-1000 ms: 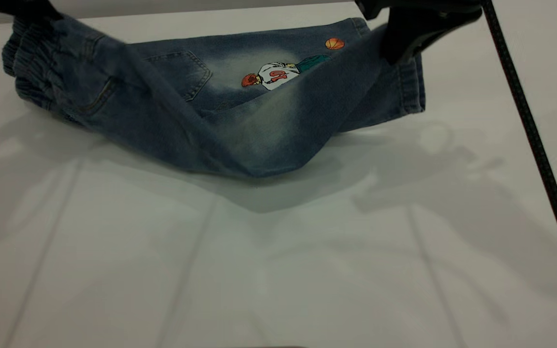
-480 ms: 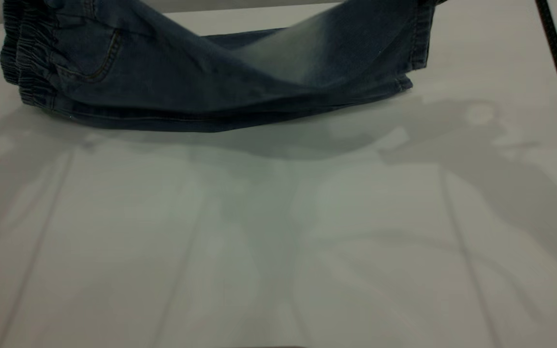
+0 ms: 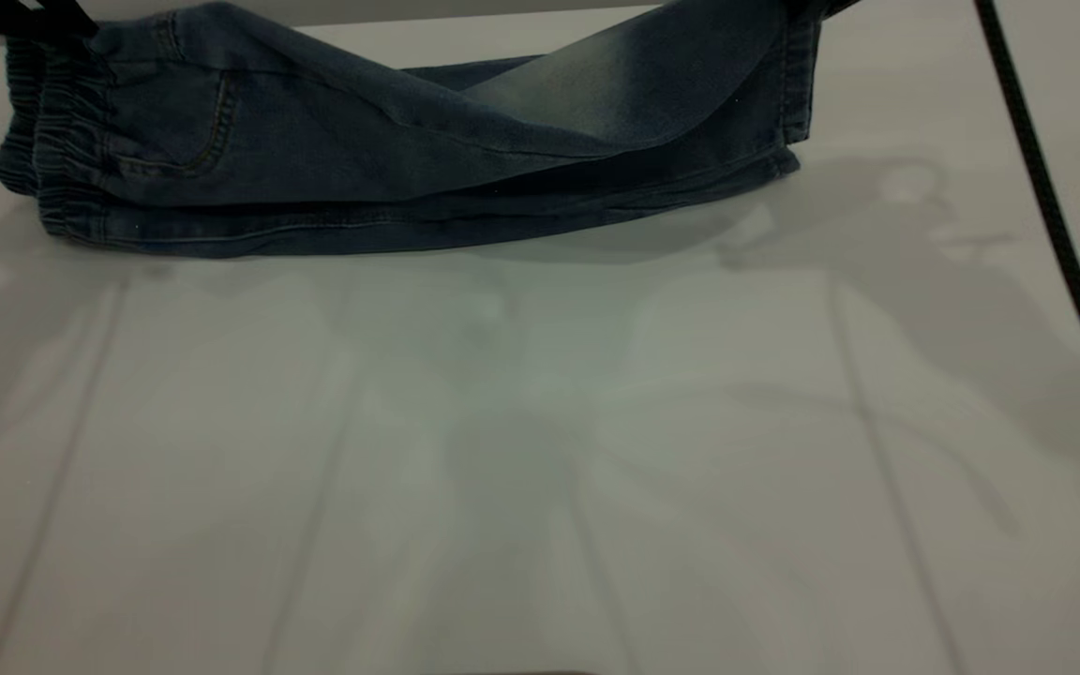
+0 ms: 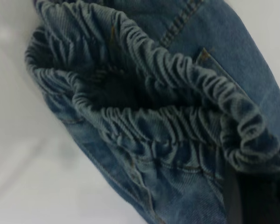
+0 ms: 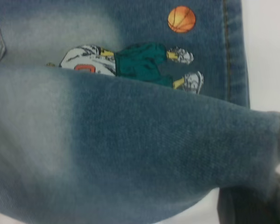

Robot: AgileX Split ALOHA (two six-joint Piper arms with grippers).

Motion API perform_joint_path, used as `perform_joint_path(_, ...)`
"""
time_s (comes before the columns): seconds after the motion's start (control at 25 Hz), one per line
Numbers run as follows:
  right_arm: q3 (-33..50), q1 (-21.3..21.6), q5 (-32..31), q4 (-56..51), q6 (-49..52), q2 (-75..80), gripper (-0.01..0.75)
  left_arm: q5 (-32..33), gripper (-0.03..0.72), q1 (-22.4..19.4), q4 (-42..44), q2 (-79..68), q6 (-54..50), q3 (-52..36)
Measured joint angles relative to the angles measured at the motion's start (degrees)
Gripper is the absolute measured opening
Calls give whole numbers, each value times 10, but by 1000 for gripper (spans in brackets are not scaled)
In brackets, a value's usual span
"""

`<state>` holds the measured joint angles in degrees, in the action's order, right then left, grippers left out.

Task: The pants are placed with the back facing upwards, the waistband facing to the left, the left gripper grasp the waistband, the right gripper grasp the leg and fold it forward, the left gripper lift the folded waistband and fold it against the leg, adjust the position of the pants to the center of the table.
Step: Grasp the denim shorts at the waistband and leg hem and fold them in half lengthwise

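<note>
The pants [image 3: 362, 159] lie folded lengthwise along the table's [image 3: 540, 450] far edge, with the gathered waistband [image 3: 62, 159] at the left. My left gripper [image 3: 15, 14] is at the top left corner, shut on the bunched waistband [image 4: 177, 79]. Only a dark finger [image 4: 261, 200] of it shows in the left wrist view. The plain leg [image 3: 652, 75] rises to the top right, where my right gripper [image 3: 817, 5] holds its hem, shut. In the right wrist view this leg [image 5: 130, 140] drapes over the printed leg, leaving the cartoon player [image 5: 130, 60] and basketball [image 5: 181, 19] partly showing.
A black braided cable [image 3: 1046, 206] runs down the right side of the table. The arms cast shadows on the white surface in front of the pants.
Both grippers lifted the near half of the pants and carried it toward the far edge, over the printed leg. The print no longer shows in the exterior view. The cloth has since sunk a little.
</note>
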<state>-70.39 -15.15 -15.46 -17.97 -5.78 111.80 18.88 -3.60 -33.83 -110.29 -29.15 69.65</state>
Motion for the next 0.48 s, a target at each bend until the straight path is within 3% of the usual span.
perform_joint_path(0.48, -42, 29, 59, -47, 1, 61, 32, -107, 48, 0, -35, -25, 0, 0)
